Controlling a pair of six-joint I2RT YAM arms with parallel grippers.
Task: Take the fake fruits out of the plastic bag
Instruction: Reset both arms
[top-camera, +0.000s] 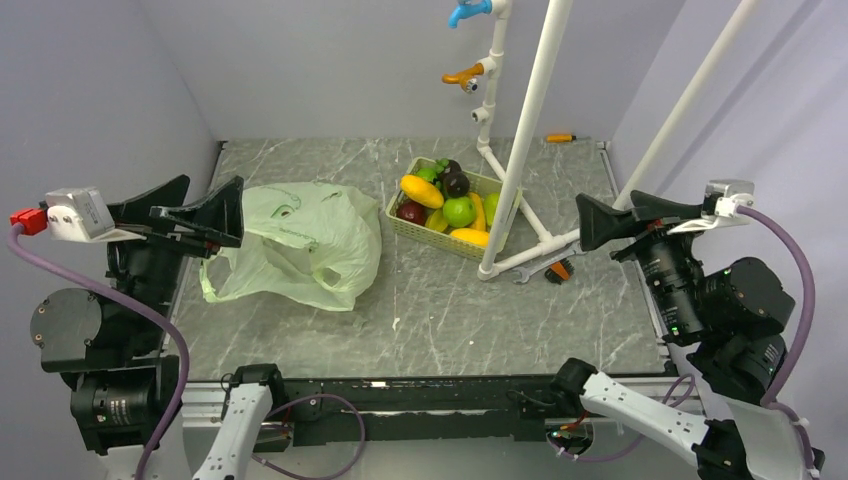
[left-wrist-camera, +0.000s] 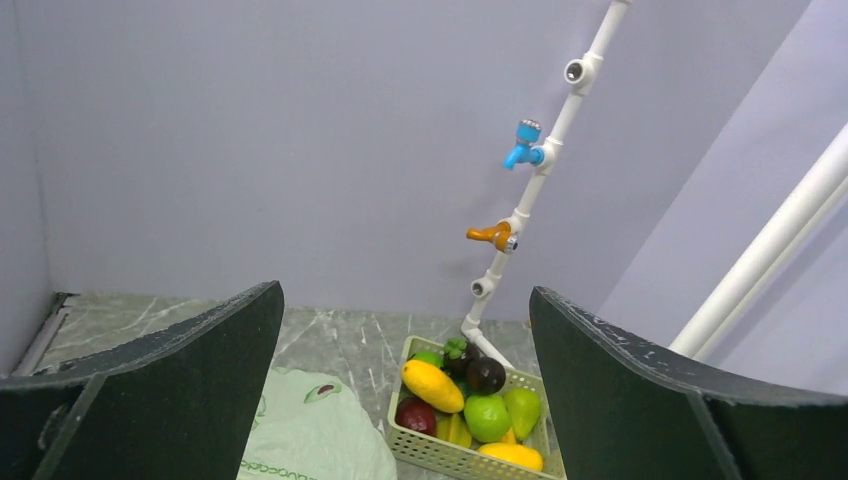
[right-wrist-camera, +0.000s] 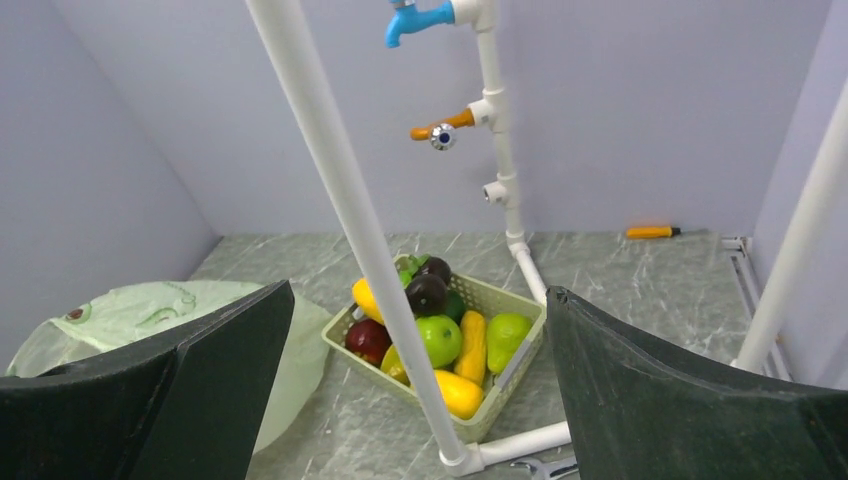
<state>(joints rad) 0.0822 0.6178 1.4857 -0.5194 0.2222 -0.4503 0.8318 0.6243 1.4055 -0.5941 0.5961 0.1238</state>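
The plastic bag (top-camera: 295, 245) lies crumpled on the left half of the table, pale green and translucent; what it holds does not show. To its right the fake fruits (top-camera: 450, 205) fill a beige slotted tray (top-camera: 405, 232): yellow (left-wrist-camera: 433, 385), bright green (left-wrist-camera: 487, 417), maroon (right-wrist-camera: 368, 340) and dark purple (left-wrist-camera: 486, 375) ones. At the bag's left edge my left gripper (top-camera: 213, 195) hovers, open and empty. My right gripper (top-camera: 606, 205) stands open and empty right of the tray. The bag (left-wrist-camera: 310, 430) shows under the left gripper (left-wrist-camera: 405, 300); the right gripper (right-wrist-camera: 420, 295) faces the tray (right-wrist-camera: 500, 400).
A white pipe frame (top-camera: 520, 140) with a blue tap (top-camera: 468, 12) and an orange tap (top-camera: 465, 75) rises just right of the tray. A wrench (top-camera: 530, 268) lies by its foot. An orange-handled tool (top-camera: 560, 137) rests at the back wall. Grey walls close three sides.
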